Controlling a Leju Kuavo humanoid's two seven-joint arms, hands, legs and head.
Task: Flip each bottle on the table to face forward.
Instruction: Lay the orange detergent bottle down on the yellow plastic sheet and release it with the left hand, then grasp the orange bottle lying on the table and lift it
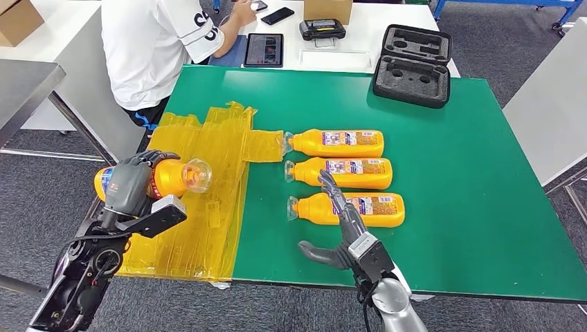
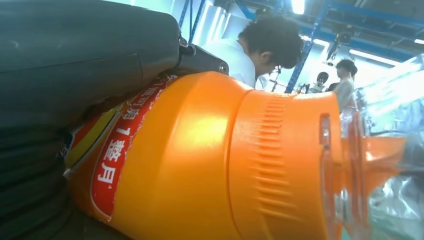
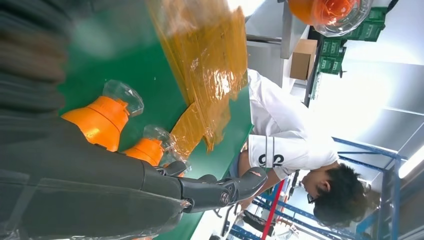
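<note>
Bottles here are orange plastic with clear caps and printed labels, and we count four. Three lie on their sides in a neat column on the green table (image 1: 484,173), caps pointing toward the yellow film (image 1: 208,207) taped over the table's left part: the far bottle (image 1: 336,143), the middle bottle (image 1: 340,173) and the near bottle (image 1: 349,209), each just beside the next, labels facing up. The fourth bottle (image 1: 169,178) is off the table surface, held above the left edge of the film with its clear cap pointing to the right. In the left wrist view we read a red label with white characters on its side (image 2: 115,155).

Our left hand (image 1: 131,183) wraps around the body of the fourth bottle, fingers clamped over it, the arm rising from below. Our right hand (image 1: 339,232) hovers at the near bottle, holding nothing, fingers spread apart, the long fingers stretched over that bottle and the thumb out to the left.

One person (image 1: 156,48) in a white shirt sits at the far left corner beside a tablet (image 1: 264,50)
</note>
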